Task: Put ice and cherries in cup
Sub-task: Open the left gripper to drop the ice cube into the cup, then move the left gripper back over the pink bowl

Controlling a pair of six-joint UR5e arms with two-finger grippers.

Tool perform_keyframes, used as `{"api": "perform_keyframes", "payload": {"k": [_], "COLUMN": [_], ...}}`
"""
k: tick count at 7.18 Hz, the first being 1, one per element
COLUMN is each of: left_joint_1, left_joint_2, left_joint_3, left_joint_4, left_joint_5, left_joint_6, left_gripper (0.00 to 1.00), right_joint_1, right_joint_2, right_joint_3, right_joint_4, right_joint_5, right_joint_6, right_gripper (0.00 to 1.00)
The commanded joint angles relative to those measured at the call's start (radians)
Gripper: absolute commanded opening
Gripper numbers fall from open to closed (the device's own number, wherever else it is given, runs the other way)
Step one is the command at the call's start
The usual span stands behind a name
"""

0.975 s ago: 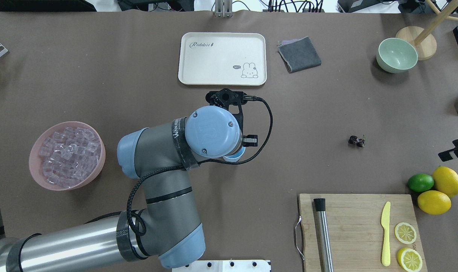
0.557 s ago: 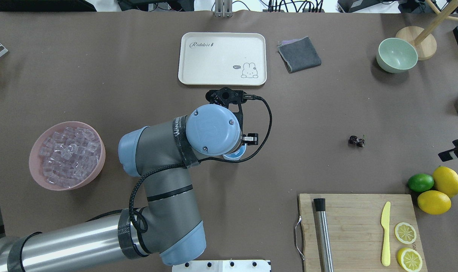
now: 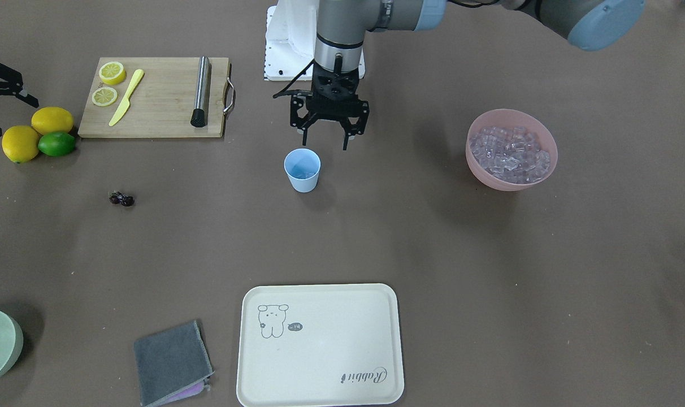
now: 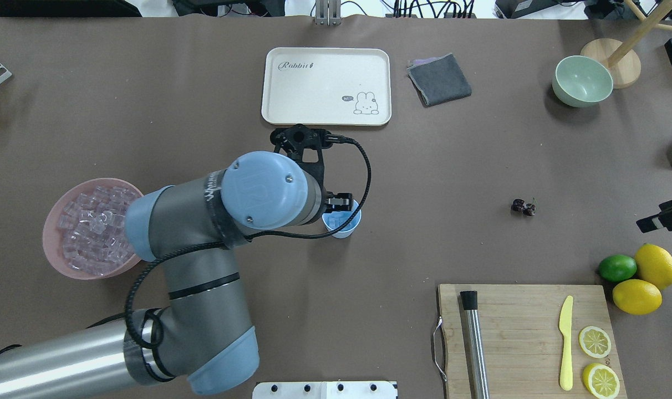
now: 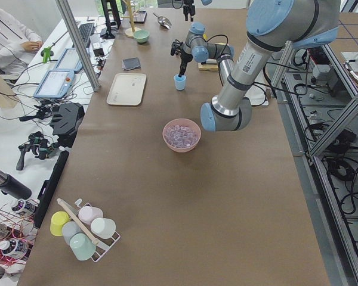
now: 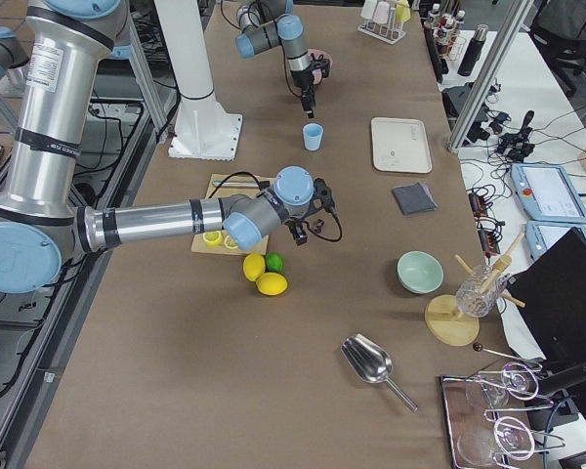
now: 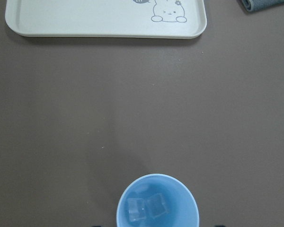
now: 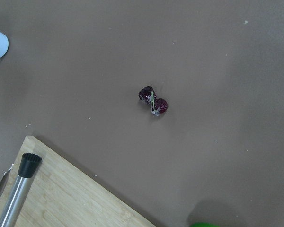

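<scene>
Left wrist-mounted view: cup [image 7: 157,203] upright mid-bench, well short of the tray [image 7: 104,33], with two ice [image 7: 146,208] cubes at the bottom. The rest of the heap sits in the pink bowl [image 3: 509,183] toward the bench's left end. Left end effector [image 3: 325,144] spread, empty, hanging several centimetres above the cup's rim. Risk: the fingers are well above the rim now, but a low sideways sweep toward the bowl could clip the light cup and spill the cubes. Cherries [image 3: 121,199] lie loose on the bench toward its right end, well apart from the cup. Right end effector [image 3: 12,116] near that end looks spread. Risk: the small, round fruit may roll or squirt from an off-centre pinch.
</scene>
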Motion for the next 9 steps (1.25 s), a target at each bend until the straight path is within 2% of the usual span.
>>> {"api": "perform_keyframes", "payload": {"k": [1, 2, 3, 4, 5, 6, 7, 8, 9], "left_joint_1": [-0.086, -0.128, -0.158, -0.175, -0.179, -0.186, -0.188, -0.189, -0.183], "left_joint_2": [0.166, 0.272, 0.372, 0.446, 0.597, 0.803, 0.963, 1.02, 1.02], "left_joint_3": [-0.14, -0.226, -0.283, -0.291, -0.32, -0.347, -0.326, -0.303, -0.28], "left_joint_4": [-0.006, -0.008, -0.014, -0.029, -0.146, -0.333, -0.518, -0.585, -0.588], "left_joint_5": [-0.051, -0.114, -0.119, -0.132, -0.132, -0.132, -0.13, -0.126, -0.12], "left_joint_6": [0.165, 0.247, 0.329, 0.358, 0.421, 0.447, 0.449, 0.451, 0.452], "left_gripper": [0.83, 0.83, 0.83, 0.83, 0.83, 0.83, 0.83, 0.83, 0.82], "right_joint_1": [-0.014, -0.014, -0.014, -0.016, -0.019, -0.019, -0.019, -0.019, -0.019], "right_joint_2": [0.017, 0.017, 0.013, 0.007, 0.005, 0.002, -0.004, -0.004, -0.009], "right_joint_3": [0.003, 0.003, 0.003, 0.002, 0.0, 0.0, 0.0, 0.0, 0.002], "right_joint_4": [0.002, 0.002, 0.017, 0.021, 0.021, 0.021, 0.023, 0.023, 0.023], "right_joint_5": [-0.038, -0.038, -0.038, -0.038, -0.039, -0.039, -0.038, -0.038, -0.038], "right_joint_6": [0.025, 0.025, 0.025, 0.025, 0.025, 0.025, 0.025, 0.025, 0.025], "right_gripper": [0.99, 0.99, 0.99, 0.99, 0.99, 0.99, 0.99, 0.99, 0.99]}}
